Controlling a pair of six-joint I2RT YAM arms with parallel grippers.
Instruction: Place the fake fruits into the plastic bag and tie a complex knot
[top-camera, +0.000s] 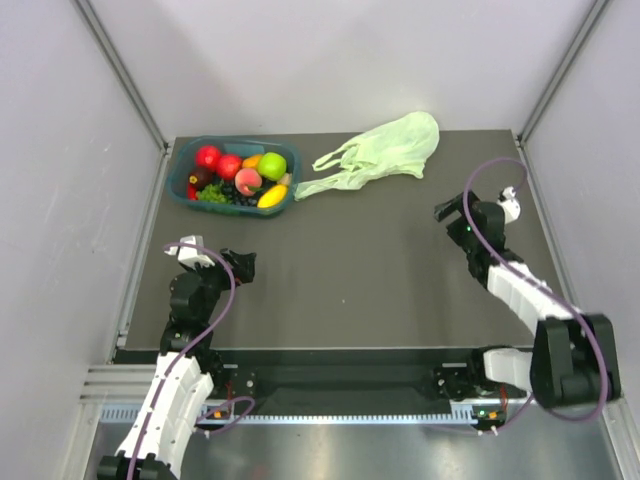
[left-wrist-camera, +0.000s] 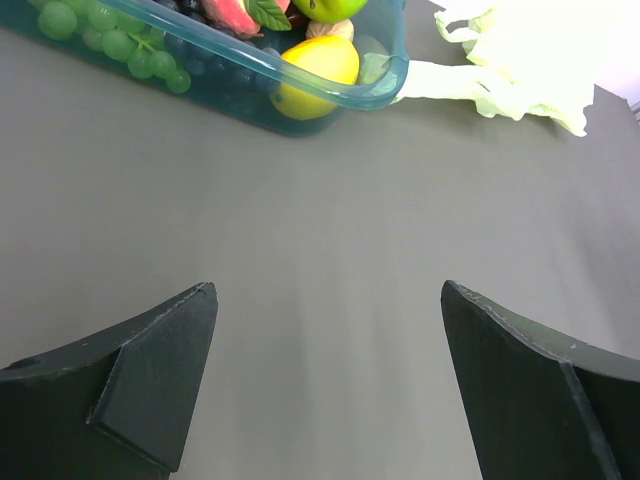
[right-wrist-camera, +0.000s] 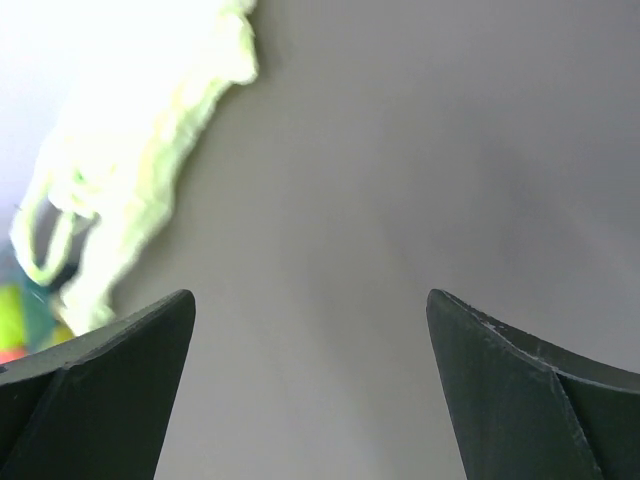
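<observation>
**Fruit-in-bag job: basically at square one**

So, judging by where everything sits, none of the real work is done yet. The glossy plastic fake fruits (top-camera: 240, 178) are all piled in the teal translucent plastic tray (top-camera: 176, 170) at the far left of the dark grey table (top-camera: 350, 280). There's a green apple (top-camera: 272, 165), a couple of red ones, a peach, a yellow lemon (left-wrist-camera: 315, 72) against the near wall, plus some green grapes (left-wrist-camera: 120, 42). I can't spot a single fruit outside the tray.

The thin crinkly pale green plastic bag (top-camera: 390, 145) lies flat and crumpled just to the right of the tray at the far edge. Its loop handles (top-camera: 328, 165) are loose and point toward the tray, with one strip touching or almost touching the tray's corner. It looks limp and empty, mouth not opened up, and there's no knot anywhere.

The left gripper (left-wrist-camera: 328, 287) is spread wide with nothing between its fingers, hovering over bare table on the near side of the tray. The right gripper (right-wrist-camera: 310, 293) is the same story: jaws apart, empty, well back from the bag, which shows blurry off to its left.

What's left, I reckon: open the bag, move every fruit across, then gather the handles and tie them. So, everything.
</observation>
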